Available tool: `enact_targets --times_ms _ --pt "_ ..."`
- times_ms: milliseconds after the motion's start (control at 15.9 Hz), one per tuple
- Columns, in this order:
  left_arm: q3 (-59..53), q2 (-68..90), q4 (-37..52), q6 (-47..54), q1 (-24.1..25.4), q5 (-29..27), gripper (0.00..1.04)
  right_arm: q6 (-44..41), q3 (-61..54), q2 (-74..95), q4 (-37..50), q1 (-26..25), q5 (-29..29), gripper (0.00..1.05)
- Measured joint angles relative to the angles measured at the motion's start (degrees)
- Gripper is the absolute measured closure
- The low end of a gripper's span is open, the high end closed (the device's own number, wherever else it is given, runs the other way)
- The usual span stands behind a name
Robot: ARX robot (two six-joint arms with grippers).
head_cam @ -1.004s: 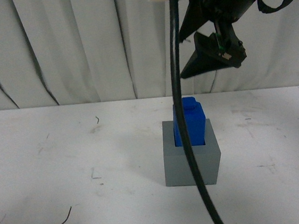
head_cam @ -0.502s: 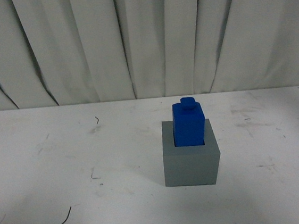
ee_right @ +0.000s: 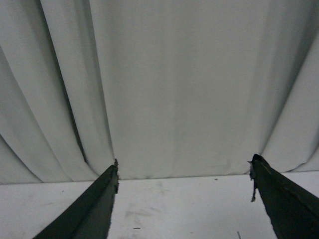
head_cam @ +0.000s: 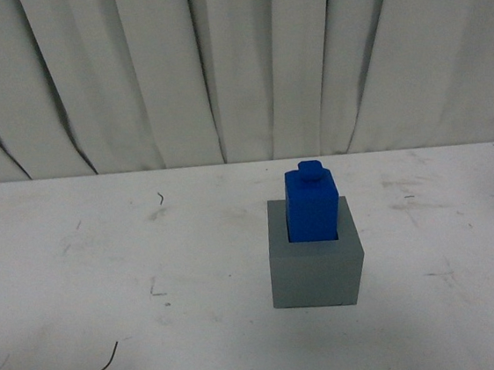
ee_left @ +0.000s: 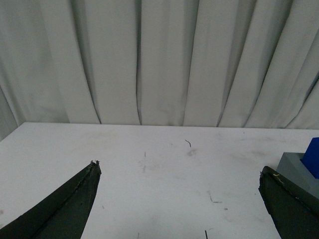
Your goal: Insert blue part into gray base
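I see the bright-blue rectangular plastic block (head_cam: 311,203) standing upright in the top recess of the matte gray cube base (head_cam: 317,273), on the white desk (head_cam: 106,270). The left gripper (ee_left: 179,169) and the right gripper (ee_right: 184,162) are both spread wide, holding nothing.

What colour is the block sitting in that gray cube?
The block is bright blue, clearest in the front view.

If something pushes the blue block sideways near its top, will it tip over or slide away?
Probably neither: the blue block stands upright with its lower end inside the gray cube, whose walls should hold it. It looks solid and stiff, so it should not bend. A strong push may rather slide the whole cube on the white table.
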Motion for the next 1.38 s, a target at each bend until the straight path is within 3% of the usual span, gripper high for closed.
enact_targets --times_ms 188,251,502,691,1381 --pt "0.0 0.0 0.0 0.0 0.0 0.0 0.07 -1.0 -10.8 -10.5 0.1 0.4 2.1 0.50" --pt "0.0 0.0 0.0 0.0 0.0 0.0 0.07 -1.0 -12.0 -11.7 -0.5 0.4 2.1 0.54" --pt "0.0 0.0 0.0 0.0 0.0 0.0 0.07 -1.1 -22.5 -26.8 -3.6 2.6 4.0 1.02" --pt "0.0 0.0 0.0 0.0 0.0 0.0 0.07 -1.3 -27.5 -32.0 -5.6 8.0 8.9 1.03" --pt "0.0 0.0 0.0 0.0 0.0 0.0 0.07 -1.4 -34.3 -50.0 -15.4 7.9 9.6 1.03"
